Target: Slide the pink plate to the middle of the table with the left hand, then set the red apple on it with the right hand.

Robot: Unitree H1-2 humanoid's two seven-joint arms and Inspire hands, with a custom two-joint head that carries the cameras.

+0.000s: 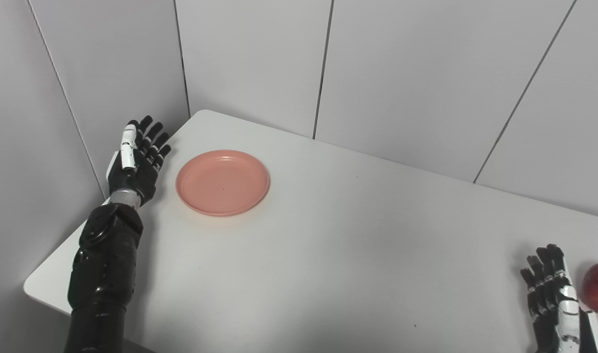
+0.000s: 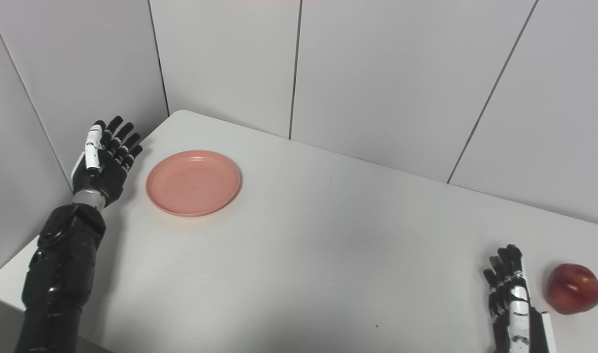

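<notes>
White table (image 1: 328,255) in a grey-panelled corner. Pink plate (image 1: 222,182) sits near the far left corner, red apple (image 2: 573,288) at the right edge. Left hand (image 1: 137,162) is beside the plate, fingers spread, holding nothing; right hand (image 2: 512,294) is also open, just beside the apple. Risk: a push on the rim could tip or spin the plate instead of sliding it.

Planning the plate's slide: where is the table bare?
Bare: the wide middle stretch between the pink plate and the right hand. Tight spots: the left hand beside the plate, and the red apple close to the right hand.
</notes>
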